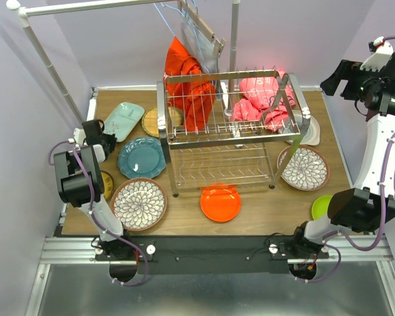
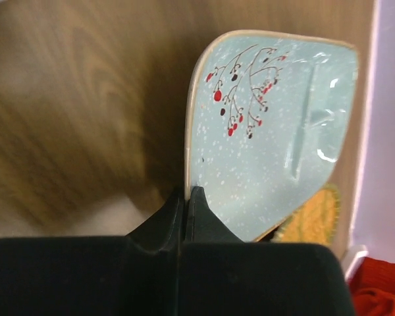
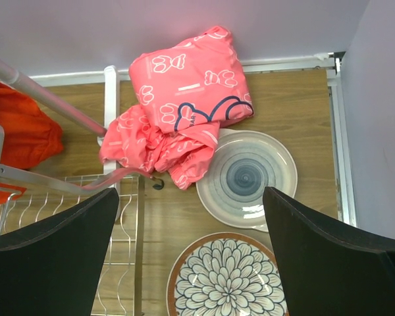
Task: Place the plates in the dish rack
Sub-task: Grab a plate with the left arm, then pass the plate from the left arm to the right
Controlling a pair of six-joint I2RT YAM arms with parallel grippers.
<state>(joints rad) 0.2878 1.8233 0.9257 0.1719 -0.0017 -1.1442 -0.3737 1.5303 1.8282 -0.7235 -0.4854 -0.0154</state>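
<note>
The mint plate (image 1: 124,120) (image 2: 270,151) lies at the far left of the wooden table (image 1: 184,227), left of the dish rack (image 1: 237,137). It is a rounded rectangle rather than a circle, and its long axis runs from near-left to far-right. Its glossy, white-speckled face is turned upward and is painted with a thin branch carrying red and dark berries; a raised ridge crosses it towards the far end.

The left gripper (image 1: 100,139) (image 2: 186,194) is set at the plate's near-left corner. Its black fingers (image 2: 210,227) are pressed together, and the pale rim runs straight into the seam between the tips, so the rim is pinched there.

The right gripper (image 1: 342,79) (image 3: 191,197) is held high over the far right of the table, with its fingers spread wide and nothing between them.

The rack is made of chrome wire in two tiers, with a slotted upper shelf. The plates seen all lie on the table around it:
- far left, a tan plate (image 1: 155,122);
- left, a teal plate (image 1: 141,158);
- near left, a brown-rimmed floral plate (image 1: 139,204);
- in front, an orange plate (image 1: 220,203);
- right, a second floral plate (image 1: 303,168) (image 3: 227,280);
- far right, a white plate (image 1: 309,131) (image 3: 247,178) with grey-blue rings, one edge covered by a crumpled pink cloth (image 1: 260,99) (image 3: 181,105);
- near right, a lime plate (image 1: 320,206), partly hidden by the right arm.
</note>
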